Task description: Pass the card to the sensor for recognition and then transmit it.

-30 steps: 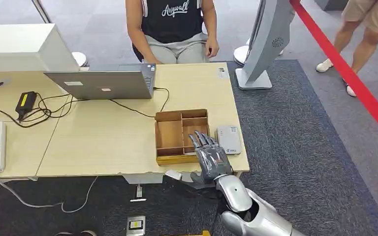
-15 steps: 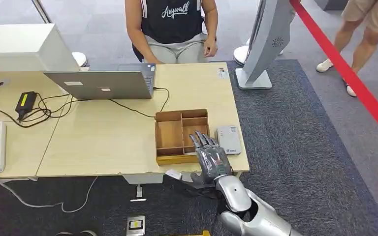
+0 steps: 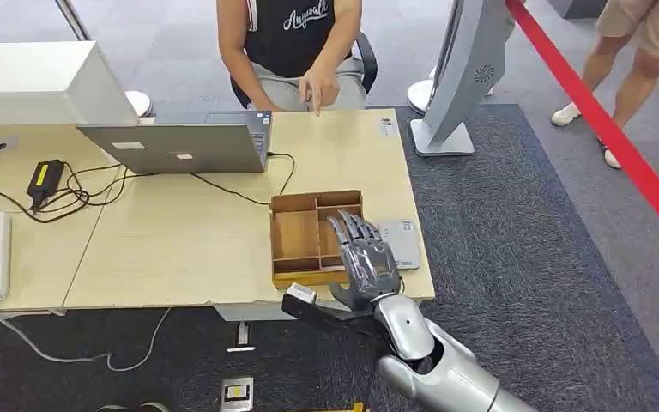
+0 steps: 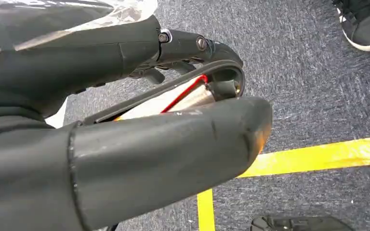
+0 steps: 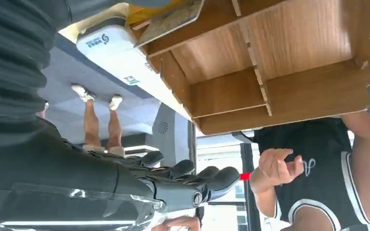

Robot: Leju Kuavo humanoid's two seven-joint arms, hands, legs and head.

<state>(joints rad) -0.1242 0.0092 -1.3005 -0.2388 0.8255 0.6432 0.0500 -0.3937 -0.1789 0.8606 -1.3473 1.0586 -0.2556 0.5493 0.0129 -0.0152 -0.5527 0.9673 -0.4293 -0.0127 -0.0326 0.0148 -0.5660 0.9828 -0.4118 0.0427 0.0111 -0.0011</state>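
The right robot hand (image 3: 365, 257) hovers flat, fingers stretched out and apart with nothing in them, over the near right corner of the wooden tray (image 3: 296, 199). Just under its palm, in the tray's narrow front slot, lies what looks like the card (image 5: 171, 17), a thin tan-yellow sheet; much of it is hidden, so I cannot be sure.

A card like this is probably light, stiff and slick. Lying flat in a walled slot, it offers little to grip. The best hold is likely a pinch on an exposed long edge, and it could slip or flex if squeezed hard. The slot's walls and dividers stand in the fingers' way.

Near the hand's outer side sits the sensor (image 3: 399, 243), a small pale reader just beside the tray on the bench (image 3: 180, 240). Well beyond the fingertips are a laptop (image 3: 180, 146) and its cable (image 3: 232, 190), and a seated person (image 3: 296, 43) waits at the far edge.

The left robot hand (image 4: 125, 159) hangs above the carpet; I cannot tell whether it holds anything.
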